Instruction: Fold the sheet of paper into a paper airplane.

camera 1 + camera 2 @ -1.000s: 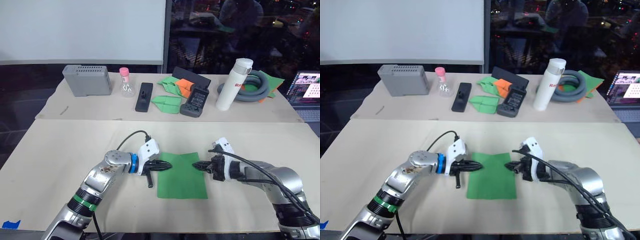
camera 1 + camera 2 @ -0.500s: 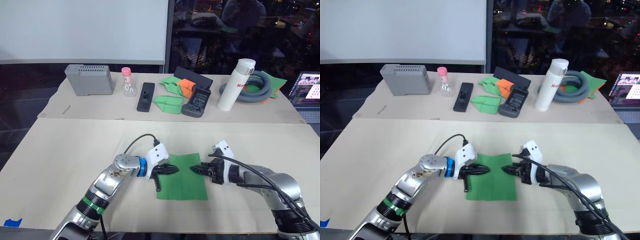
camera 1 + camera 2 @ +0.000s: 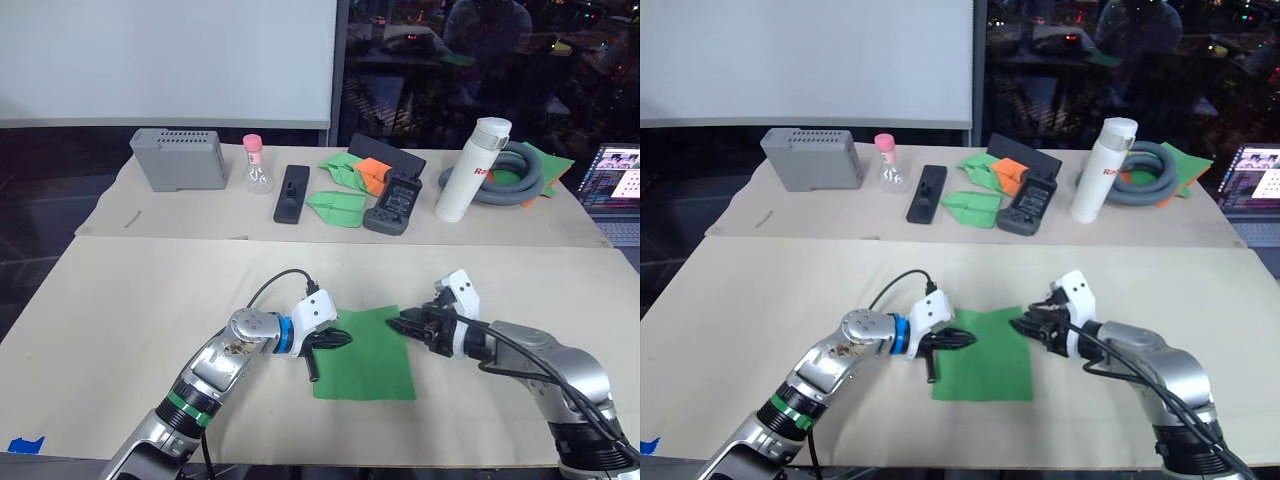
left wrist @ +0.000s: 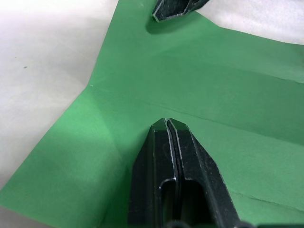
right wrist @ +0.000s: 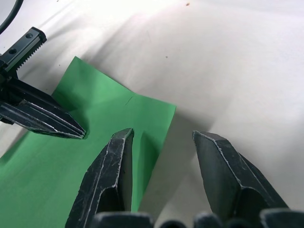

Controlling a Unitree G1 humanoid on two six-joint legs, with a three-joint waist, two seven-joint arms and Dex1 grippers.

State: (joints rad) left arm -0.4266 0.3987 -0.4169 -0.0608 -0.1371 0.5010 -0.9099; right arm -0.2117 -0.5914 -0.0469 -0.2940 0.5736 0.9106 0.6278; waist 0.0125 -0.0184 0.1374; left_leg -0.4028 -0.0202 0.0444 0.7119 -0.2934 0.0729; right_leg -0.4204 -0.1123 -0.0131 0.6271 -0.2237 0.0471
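I am pinning the sheet of paper (image 3: 364, 352), lying flat on the counter (image 3: 140, 300), with my left gripper (image 3: 345, 339) pressed together over its left part, while my right gripper (image 3: 393, 322) is straddling the far right corner, fingers spread.

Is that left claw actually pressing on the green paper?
Touching, it seems. In the left wrist view the left gripper, fingers shut, lies flat on the sheet of paper with no gap or shadow beneath its tip.
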